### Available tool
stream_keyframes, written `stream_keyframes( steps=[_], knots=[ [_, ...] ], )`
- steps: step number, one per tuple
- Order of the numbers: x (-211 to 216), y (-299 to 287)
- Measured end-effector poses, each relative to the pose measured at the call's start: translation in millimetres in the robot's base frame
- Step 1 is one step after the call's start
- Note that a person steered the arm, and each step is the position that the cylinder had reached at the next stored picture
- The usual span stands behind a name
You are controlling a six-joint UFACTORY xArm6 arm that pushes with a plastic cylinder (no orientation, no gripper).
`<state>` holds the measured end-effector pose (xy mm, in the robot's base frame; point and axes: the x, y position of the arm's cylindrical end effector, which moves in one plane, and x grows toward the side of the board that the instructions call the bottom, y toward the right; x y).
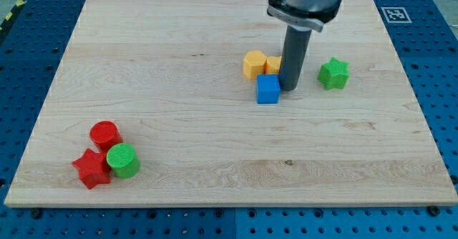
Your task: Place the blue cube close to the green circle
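The blue cube (pixel 268 89) sits on the wooden board, a little right of the middle and toward the view's top. My tip (pixel 290 88) stands right beside the cube's right side, touching or almost touching it. The green circle (pixel 124 160), a short cylinder, lies far off at the view's bottom left. It touches a red star (pixel 91 169) and sits just below a red cylinder (pixel 104 134).
A yellow-orange hexagon block (pixel 253 64) and a second yellow block (pixel 273 64), partly hidden by the rod, sit just above the blue cube. A green star (pixel 333 74) lies to the right of my tip. The board (pixel 215 124) rests on a blue perforated table.
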<state>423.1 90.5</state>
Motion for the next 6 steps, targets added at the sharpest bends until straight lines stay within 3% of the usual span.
stream_keyframes(
  steps=[2, 4, 6],
  knots=[
    [-7, -18],
    [31, -8],
    [54, -50]
  ],
)
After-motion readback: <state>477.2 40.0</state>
